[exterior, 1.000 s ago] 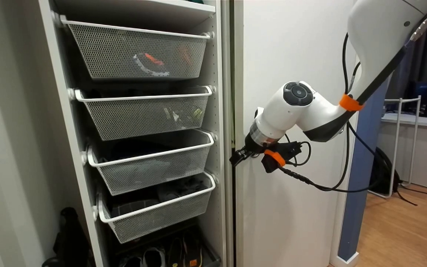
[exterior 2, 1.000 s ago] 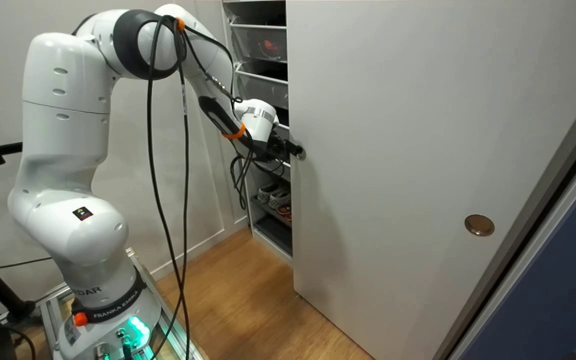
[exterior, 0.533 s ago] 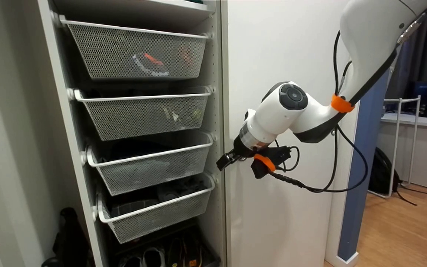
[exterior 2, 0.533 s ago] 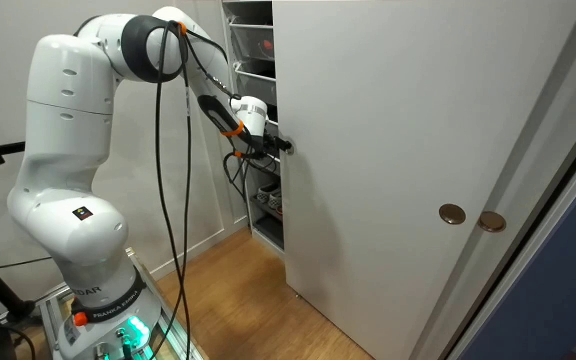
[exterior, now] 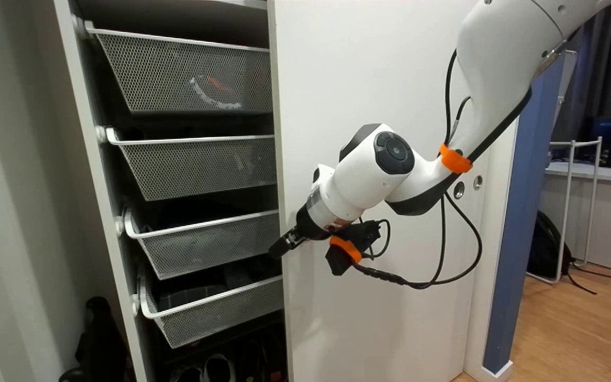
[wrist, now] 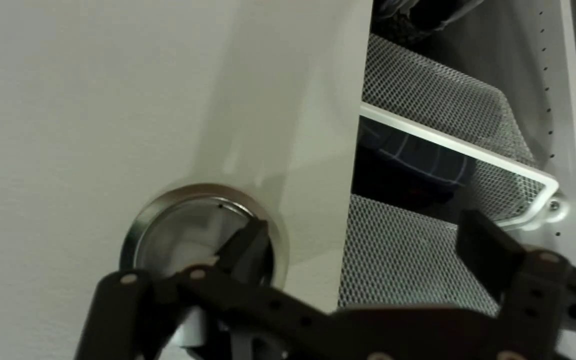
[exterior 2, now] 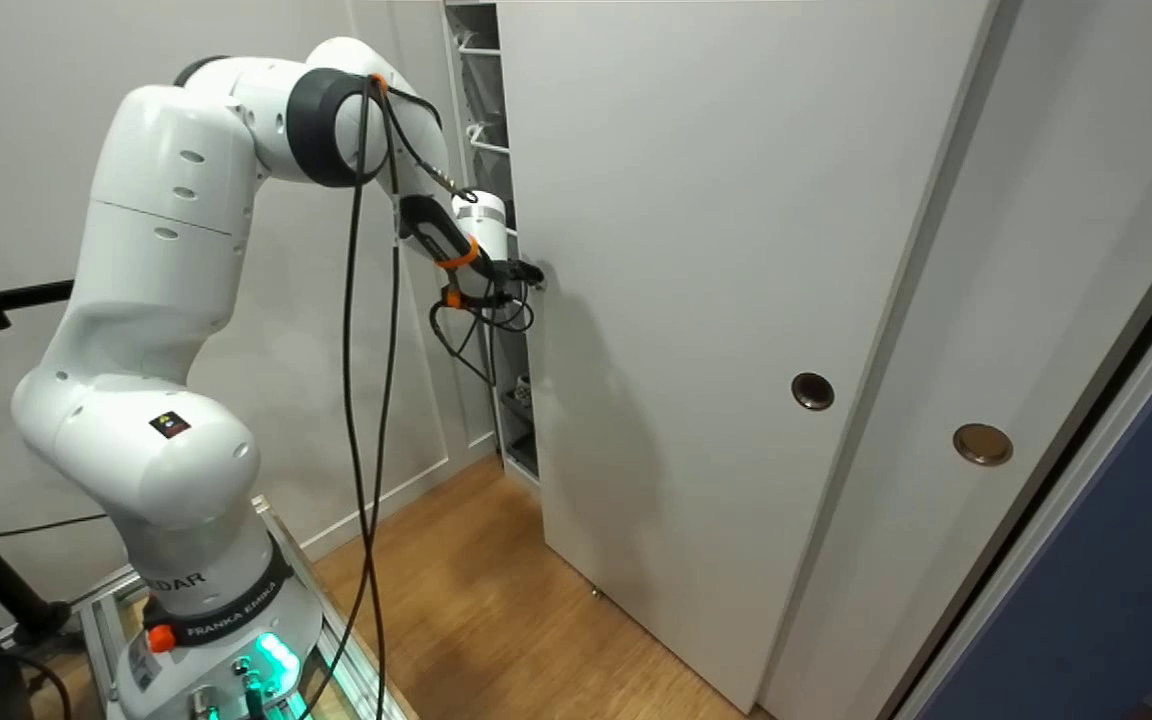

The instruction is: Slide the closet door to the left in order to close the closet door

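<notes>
The closet door (exterior: 369, 69) is a tall plain white panel covering the right part of the closet. It also shows in an exterior view (exterior 2: 696, 250) and in the wrist view (wrist: 118, 110). A narrow opening remains at its left edge in that exterior view. My gripper (wrist: 363, 227) is open at the door's leading edge. One finger sits inside the round silver recessed pull (wrist: 183, 235); the other is past the edge, in front of the mesh baskets. The gripper also shows in both exterior views (exterior: 283, 245) (exterior 2: 528, 273). The door's other pull (exterior 2: 813, 391) is bare.
White wire-mesh baskets (exterior: 189, 164) stand in the open part of the closet, with shoes (exterior: 218, 366) below. A second white panel (exterior 2: 1016, 250) with a round pull (exterior 2: 983, 444) lies behind the door. A blue wall (exterior: 525, 212) adjoins. Cables (exterior 2: 366, 400) hang from the arm.
The closet door has slid left in both exterior views, covering more of the baskets. My gripper has moved left with it, its finger at the pull. More of the second panel shows.
</notes>
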You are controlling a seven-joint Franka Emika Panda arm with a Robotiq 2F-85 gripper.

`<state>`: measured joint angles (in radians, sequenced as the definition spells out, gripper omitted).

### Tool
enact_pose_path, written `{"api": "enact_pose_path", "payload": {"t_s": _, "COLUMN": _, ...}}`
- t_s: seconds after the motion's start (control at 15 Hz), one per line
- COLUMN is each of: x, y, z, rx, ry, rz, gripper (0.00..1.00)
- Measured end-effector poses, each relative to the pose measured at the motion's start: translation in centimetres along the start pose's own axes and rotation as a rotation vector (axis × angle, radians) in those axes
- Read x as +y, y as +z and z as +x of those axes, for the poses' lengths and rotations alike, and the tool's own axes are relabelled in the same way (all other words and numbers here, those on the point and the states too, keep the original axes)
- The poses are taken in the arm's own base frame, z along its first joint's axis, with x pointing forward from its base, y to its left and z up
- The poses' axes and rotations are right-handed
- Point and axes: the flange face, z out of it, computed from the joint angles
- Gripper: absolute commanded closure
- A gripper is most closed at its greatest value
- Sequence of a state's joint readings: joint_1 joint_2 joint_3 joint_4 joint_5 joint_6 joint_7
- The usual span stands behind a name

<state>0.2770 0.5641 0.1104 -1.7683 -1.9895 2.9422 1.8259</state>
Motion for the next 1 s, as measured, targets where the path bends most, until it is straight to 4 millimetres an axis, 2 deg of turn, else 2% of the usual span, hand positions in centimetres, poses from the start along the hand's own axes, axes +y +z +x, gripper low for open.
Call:
{"api": "enact_pose_path", "payload": {"t_s": 0.13, "x": -2.2, "y": 1.1, "z": 0.5, "rx": 0.030, "ry": -0.044, "rz": 0.033, "gripper": 0.00}}
{"api": "enact_pose_path", "payload": {"t_s": 0.47, "x": -7.6, "y": 1.7, "z": 1.6, "rx": 0.104, "ry": -0.134, "rz": 0.129, "gripper": 0.00}}
{"api": "enact_pose_path", "payload": {"t_s": 1.0, "x": -14.0, "y": 2.5, "z": 3.4, "rx": 0.199, "ry": -0.205, "rz": 0.274, "gripper": 0.00}}
